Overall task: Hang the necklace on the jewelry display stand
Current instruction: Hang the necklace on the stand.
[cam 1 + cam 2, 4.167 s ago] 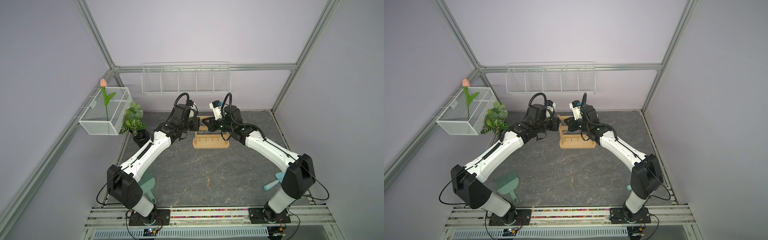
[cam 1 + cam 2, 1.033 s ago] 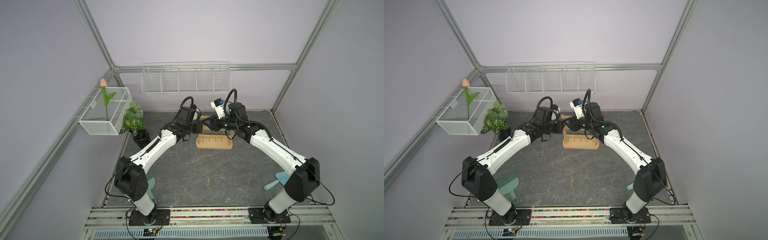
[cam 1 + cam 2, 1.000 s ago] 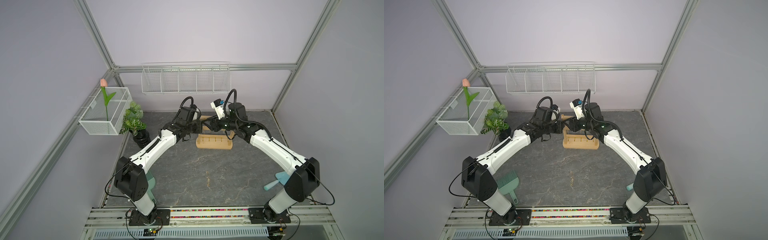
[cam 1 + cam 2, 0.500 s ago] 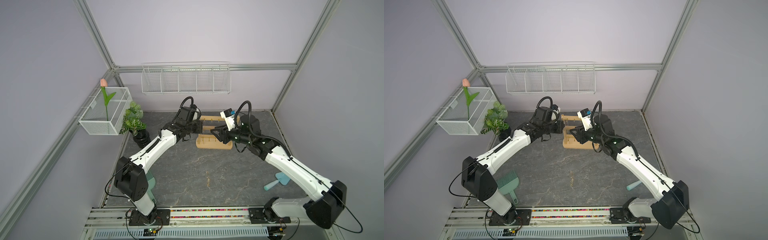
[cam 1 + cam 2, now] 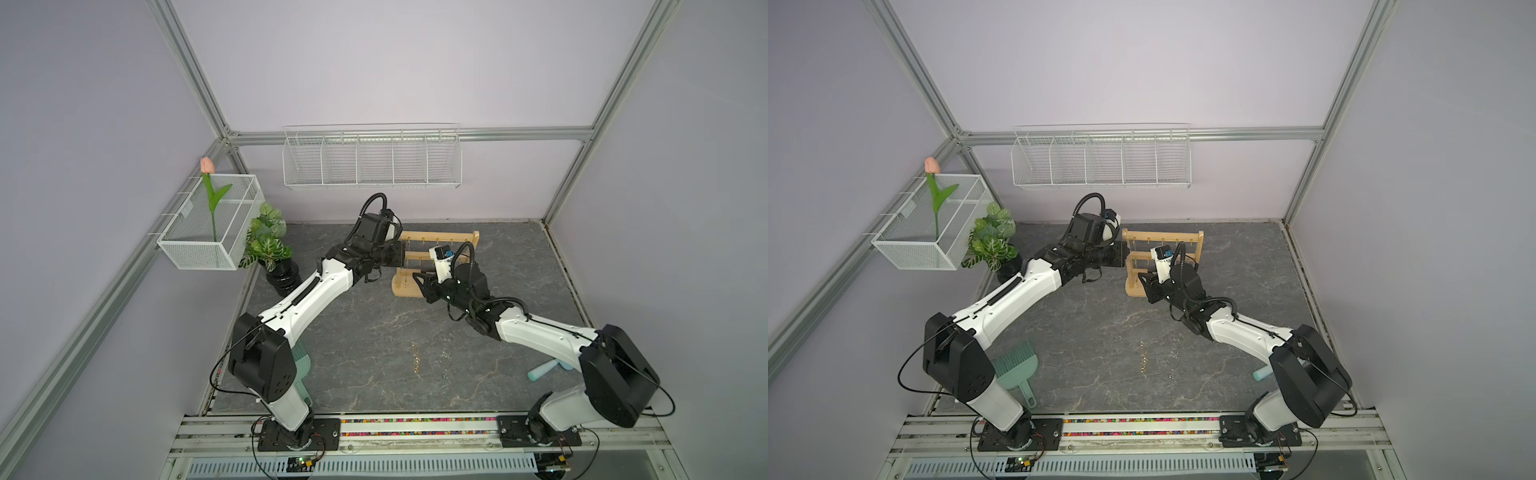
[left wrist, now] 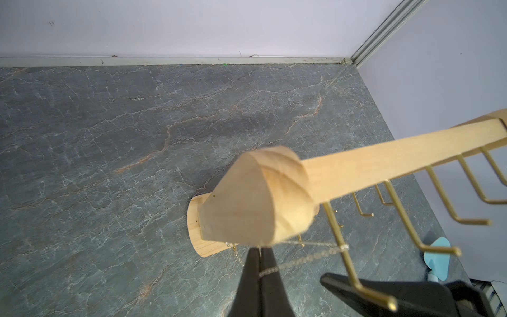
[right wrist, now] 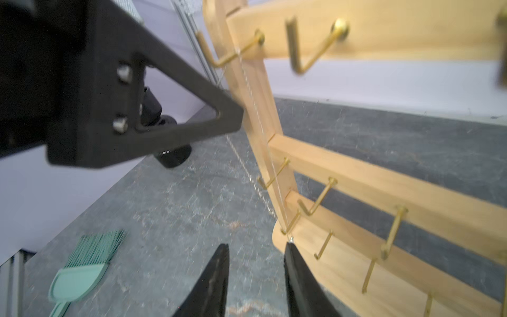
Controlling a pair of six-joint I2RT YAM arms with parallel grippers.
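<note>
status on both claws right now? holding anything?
Left claw: closed, pinching the necklace chain.
Right claw: open, holding nothing.

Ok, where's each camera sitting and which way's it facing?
Top views: high behind the robot, looking down and forward; both arms show.
Left wrist: above a post of the light wooden hook stand; shut left claw pinches the thin chain necklace.
Right wrist: low, facing the stand's hooks; open right claw.
Shared: stand, necklace.

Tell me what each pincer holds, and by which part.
The left pincer pinches the necklace by its thin chain; the right pincer, open, holds nothing.
</note>
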